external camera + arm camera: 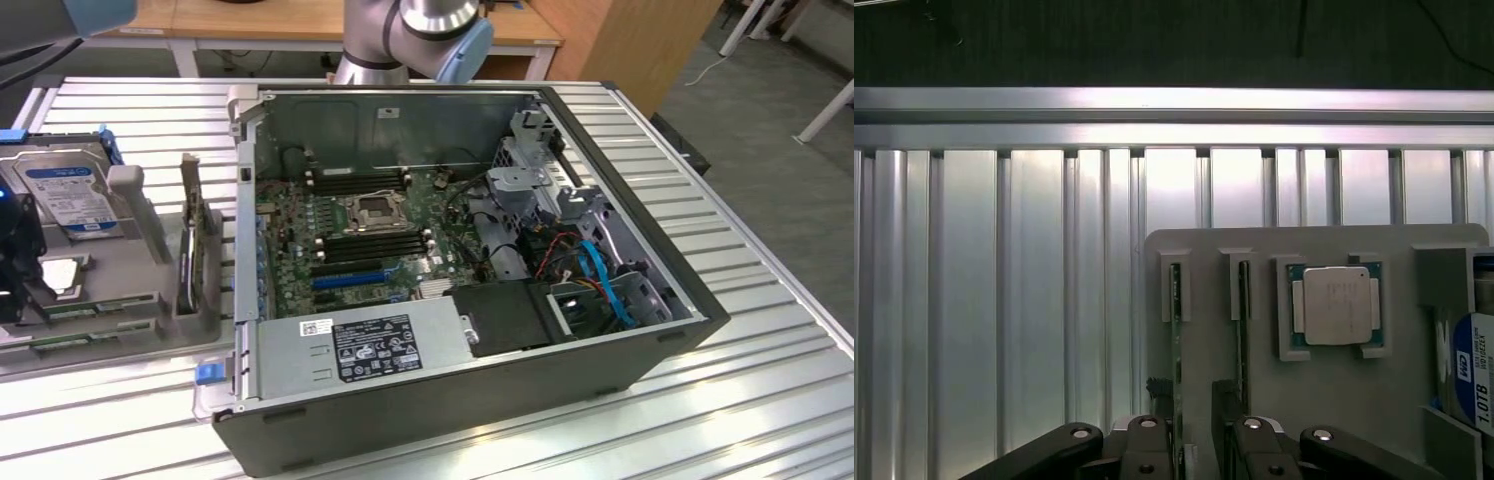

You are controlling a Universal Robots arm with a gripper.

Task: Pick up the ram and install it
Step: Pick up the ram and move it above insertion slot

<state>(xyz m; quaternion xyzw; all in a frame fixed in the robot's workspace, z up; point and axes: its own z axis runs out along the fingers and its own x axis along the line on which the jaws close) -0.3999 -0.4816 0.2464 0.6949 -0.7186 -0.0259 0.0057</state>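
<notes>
While the ram point(1176, 350) stands on edge in its groove of the holder point(1304, 400), nothing of the task is done yet: you have neither lifted it nor seated it. Your fingers point(1226, 440) are spread apart and grasp nothing, with that stick showing between them; whether they are level with it or above it, I cannot tell. In the holder's next groove stands a second stick point(1242, 320), just beside one finger, and I judge it the likeliest thing to get knocked. Further along the holder lie a CPU point(1339, 305) and a drive point(1476, 370). Beside the holder on the counter point(974, 300) sits the open case point(441, 400), its slots point(374, 245) low between tall walls.
</notes>
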